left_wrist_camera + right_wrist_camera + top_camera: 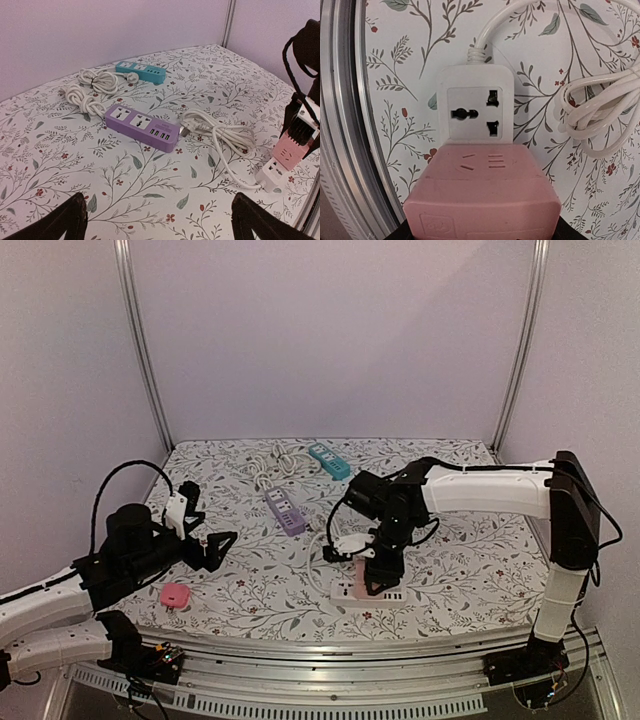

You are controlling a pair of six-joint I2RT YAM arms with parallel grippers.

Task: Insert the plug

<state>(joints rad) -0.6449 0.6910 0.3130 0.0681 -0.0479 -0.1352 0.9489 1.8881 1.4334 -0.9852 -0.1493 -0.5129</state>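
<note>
The right gripper point(380, 565) was clamped on the pink plug point(482, 195), one finger on each side of its body. It held the plug directly on or just over the near part of the white power strip point(475, 107), which lay on the desk point(480, 560) close to the front edge. In the right wrist view the plug covered the near socket of the strip, and only the farther socket was free to see. The pins were hidden under the pink body, so I could not tell if they had already entered the holes.

In my judgement, the step in hand was the pressing down, and it needed care in three things. First, the plug should stand square to the face of the strip, because in the left wrist view it seemed a little tilted. Second, the push should go straight down along the pins, slowly, since the strip was light and was not fixed, so it could slide or tip. Third, the white cable point(600, 100), coiled just beside the strip, should stay out from under it.

The left gripper point(207, 525) hung with its jaws wide apart, holding nothing, well apart from the strip. It could possibly steady the strip.
</note>
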